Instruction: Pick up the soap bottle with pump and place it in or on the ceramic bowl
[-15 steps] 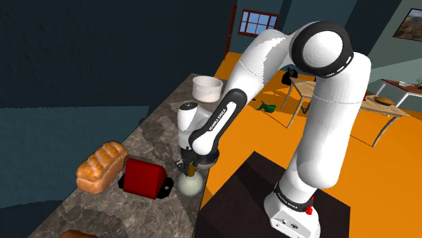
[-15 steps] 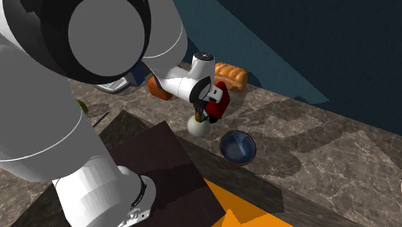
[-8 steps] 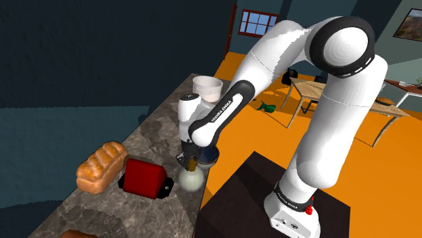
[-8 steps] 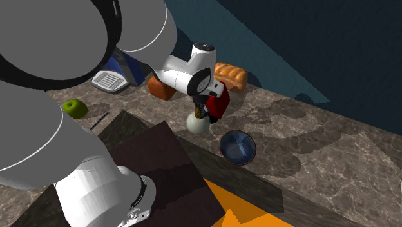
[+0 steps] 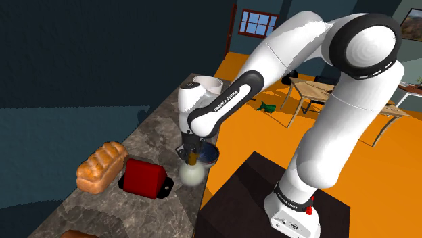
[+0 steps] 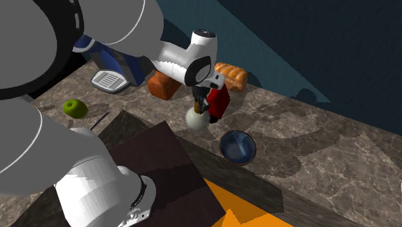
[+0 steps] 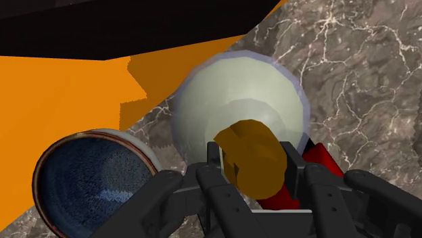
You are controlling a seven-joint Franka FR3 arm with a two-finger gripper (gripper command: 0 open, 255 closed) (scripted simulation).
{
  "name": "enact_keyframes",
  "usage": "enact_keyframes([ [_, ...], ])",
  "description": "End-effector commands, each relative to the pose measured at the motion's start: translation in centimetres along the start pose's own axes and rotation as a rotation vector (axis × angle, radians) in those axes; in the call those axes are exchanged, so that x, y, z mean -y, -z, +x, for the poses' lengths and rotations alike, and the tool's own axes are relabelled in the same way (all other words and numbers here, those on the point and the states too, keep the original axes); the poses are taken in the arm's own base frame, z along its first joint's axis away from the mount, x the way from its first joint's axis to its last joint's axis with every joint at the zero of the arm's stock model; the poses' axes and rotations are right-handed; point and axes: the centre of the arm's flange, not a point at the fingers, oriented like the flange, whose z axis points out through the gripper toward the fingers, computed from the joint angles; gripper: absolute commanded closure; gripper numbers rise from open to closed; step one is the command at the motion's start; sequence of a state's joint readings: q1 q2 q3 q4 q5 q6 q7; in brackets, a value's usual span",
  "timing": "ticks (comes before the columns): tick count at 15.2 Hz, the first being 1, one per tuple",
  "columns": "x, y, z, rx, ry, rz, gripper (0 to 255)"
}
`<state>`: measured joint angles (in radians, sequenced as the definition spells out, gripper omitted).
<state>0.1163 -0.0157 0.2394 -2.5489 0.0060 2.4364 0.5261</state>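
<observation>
Gripper [image 5: 191, 154]: jaws closed tight on brown pump [image 7: 250, 155] of round white soap bottle [image 5: 192, 174], shoulder view centre. Blue bowl [image 5: 209, 154] just right of gripper.

Orange floor [image 5: 260, 138], dark teal walls [image 5: 81, 54], window [image 5: 259, 21], wooden table [image 5: 312, 88], marble counter [image 5: 155, 128].

On the counter there was one pale round soap bottle [image 5: 191, 174]; one blue bowl [image 6: 237, 146]; one red boxy object [image 5: 143, 177]; two loaves of bread, a lighter loaf [image 6: 233, 76] and a darker loaf [image 6: 162, 86]; one green apple [image 6: 75, 108]; one blue-and-white appliance [image 6: 113, 71]; one thin dark utensil [image 6: 98, 120].
</observation>
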Motion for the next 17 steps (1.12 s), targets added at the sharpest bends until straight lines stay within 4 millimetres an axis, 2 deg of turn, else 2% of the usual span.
enact_keyframes([
  [1,-0.1,1.1,-0.1,0.000,0.000,0.000,255],
  [9,-0.3,5.0,-0.5,0.000,0.000,0.000,255],
  [17,-9.0,7.7,4.8,0.000,0.000,0.000,255],
])
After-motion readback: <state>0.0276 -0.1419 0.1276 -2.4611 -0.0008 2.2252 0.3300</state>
